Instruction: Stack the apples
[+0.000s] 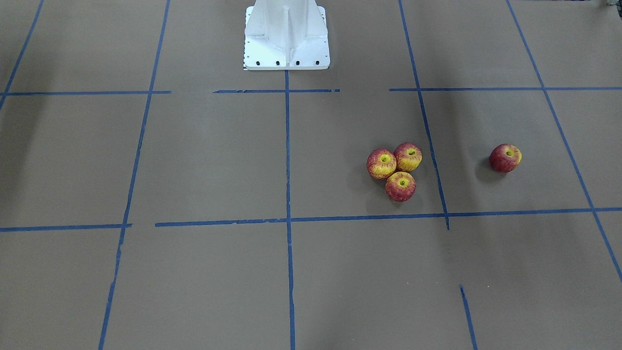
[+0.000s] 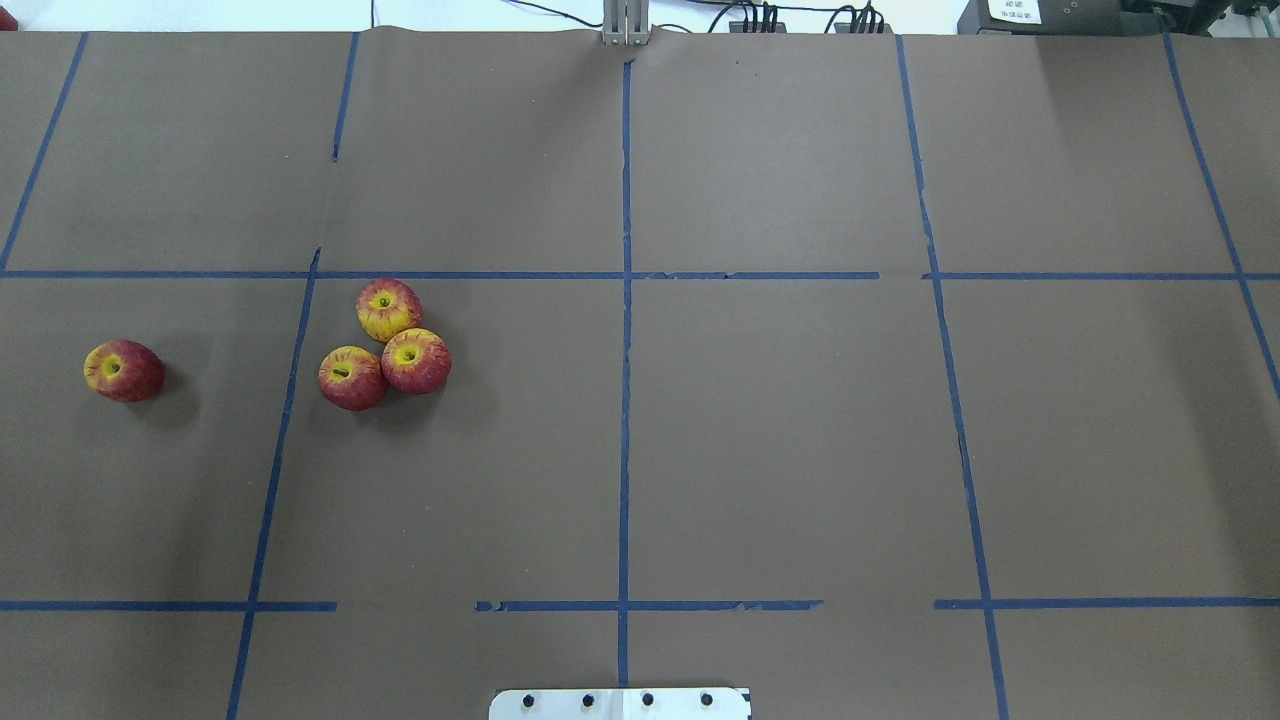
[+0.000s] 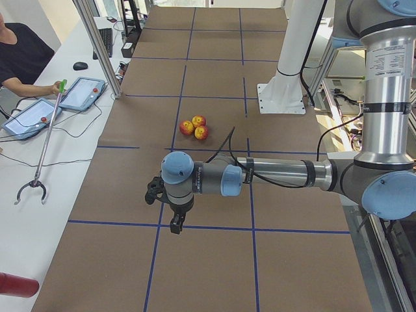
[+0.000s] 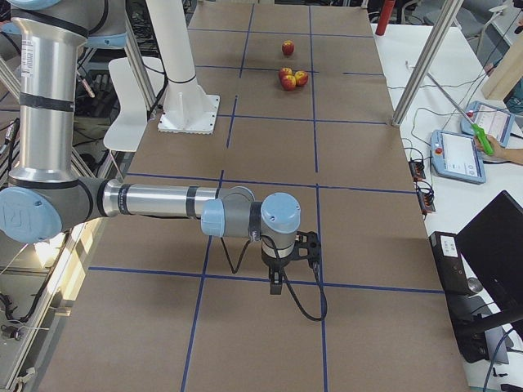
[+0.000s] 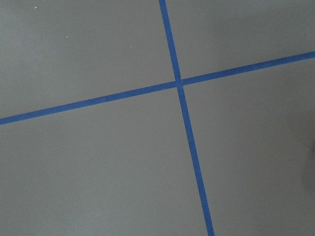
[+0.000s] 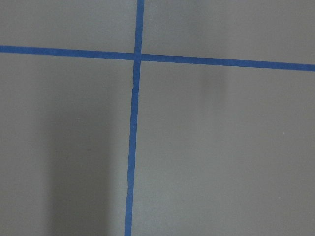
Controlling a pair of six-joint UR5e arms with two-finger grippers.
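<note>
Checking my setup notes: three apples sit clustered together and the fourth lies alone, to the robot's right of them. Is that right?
Not quite: the fourth apple lies alone to the robot's left of the three clustered apples, not its right. The overhead exterior view shows it.

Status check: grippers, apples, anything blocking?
Left gripper and right gripper away from fruit, open or shut unreadable. Three small red-yellow apples touching, none stacked; redder fourth apple apart. Only blue-taped brown table between.
</note>
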